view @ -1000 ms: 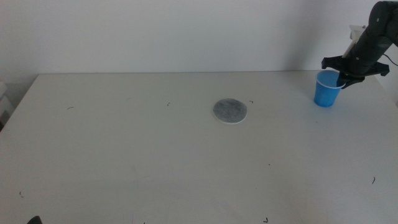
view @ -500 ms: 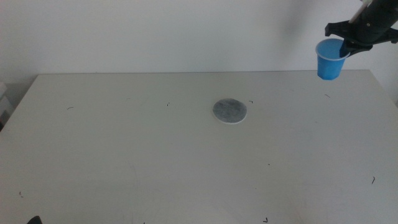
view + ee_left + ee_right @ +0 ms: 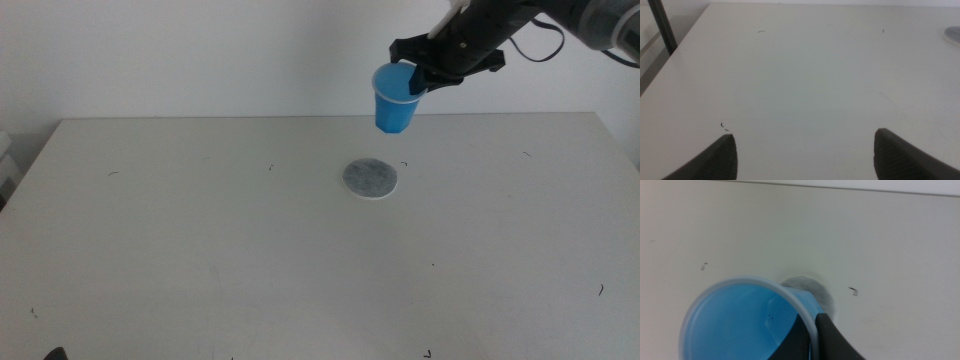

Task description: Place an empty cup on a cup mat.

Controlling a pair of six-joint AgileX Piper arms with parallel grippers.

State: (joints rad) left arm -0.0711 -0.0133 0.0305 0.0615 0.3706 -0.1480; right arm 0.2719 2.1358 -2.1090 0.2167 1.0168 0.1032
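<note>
The right gripper (image 3: 418,78) is gripping the cup (image 3: 396,98) by its rim, one jaw inside and one outside, holding it up in the air above the far side of the table (image 3: 200,250). Cup's empty, just blue inside. The mat (image 3: 370,179) is lying flat below, slightly nearer. The left gripper (image 3: 805,150) is hanging open over bare table.

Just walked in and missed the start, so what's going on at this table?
The right claw is shut on the rim of a small bright blue tapered disposable cup, one jaw inside it and one outside, and holds it in the air. A flat round mottled grey cup mat lies on the white table below the cup, just to the left. The cup looks empty in the right wrist view. The left claw waits open, low over the table on the left side.
</note>
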